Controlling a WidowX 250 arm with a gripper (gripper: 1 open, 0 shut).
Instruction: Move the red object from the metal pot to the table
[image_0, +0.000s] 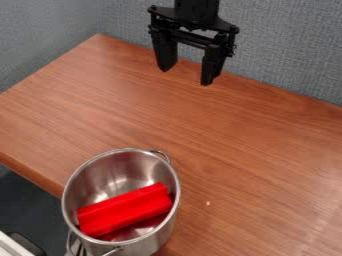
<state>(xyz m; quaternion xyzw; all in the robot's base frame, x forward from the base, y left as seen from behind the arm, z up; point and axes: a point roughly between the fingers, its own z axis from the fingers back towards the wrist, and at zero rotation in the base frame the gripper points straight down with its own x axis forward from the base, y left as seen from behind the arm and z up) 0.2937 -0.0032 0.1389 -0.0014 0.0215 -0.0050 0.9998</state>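
Grey textured wall (80, 20) forms the backdrop behind a reddish-brown wood-grain desk (187, 130). Desk surface runs diagonally across the view, with one straight edge on the left and another along the upper right. Dark floor area shows past the left edge, at the lower left corner of the view.

Gripper (189, 70): black, two-fingered, pointing down, positioned over the far part of the desk near the wall. Its fingers are spread wide apart with an empty gap between them. It pinches nothing. It is well apart from the pot and touches no object; whether the fingertips (163, 62) meet the desk surface cannot be told from this view.

Pot (123, 205): shiny round steel, straight-sided, standing upright at the near edge of the desk, lower centre of the view. A small loop handle shows at its far rim. The lower part of the pot is cut off by the bottom of the view.

Red object (126, 210): bright red, elongated and angular, lying inside the pot. It rests slantwise, spanning most of the pot's interior, its right end raised toward the right wall and its left end lower near the left wall. It is fully within the rim.

Bare desk lies between the pot and the gripper.
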